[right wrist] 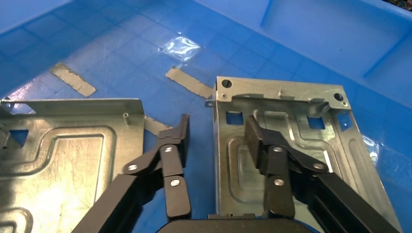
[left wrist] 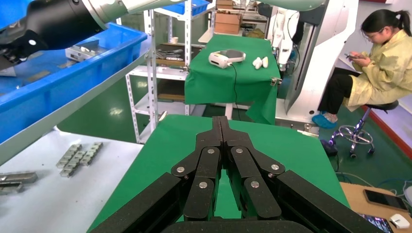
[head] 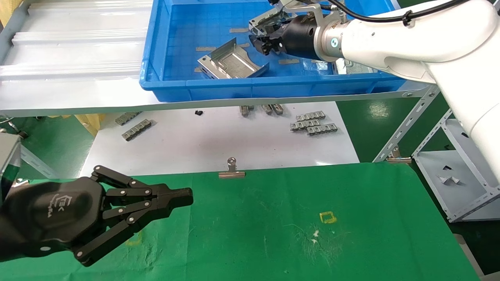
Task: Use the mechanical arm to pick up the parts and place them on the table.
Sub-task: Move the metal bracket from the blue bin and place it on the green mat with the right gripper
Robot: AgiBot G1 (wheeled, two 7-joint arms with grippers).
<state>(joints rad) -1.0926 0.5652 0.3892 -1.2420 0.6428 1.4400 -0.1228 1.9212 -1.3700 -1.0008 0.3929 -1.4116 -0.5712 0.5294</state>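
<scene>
My right gripper [head: 262, 40], on the white arm, is inside the blue bin [head: 187, 88] on the shelf. In the right wrist view it [right wrist: 216, 136] is open, its two fingers on either side of the upright side flange of a shiny silver part [right wrist: 301, 145], not closed on it. A second part [right wrist: 63, 155] lies beside it. In the head view one part [head: 232, 62] lies tilted in the bin and another [head: 262, 21] is at the gripper. My left gripper [head: 189, 197] is shut and empty, parked above the green table [head: 273, 218]; it also shows in its own wrist view [left wrist: 219, 121].
A white sheet [head: 218, 140] below the shelf carries grey link strips [head: 312, 123]. A binder clip [head: 232, 169] sits on the table's far edge. A grey ribbed shelf [head: 70, 50] is at the left, a metal rack [head: 461, 183] at the right. A seated person [left wrist: 384, 63] is beyond the table.
</scene>
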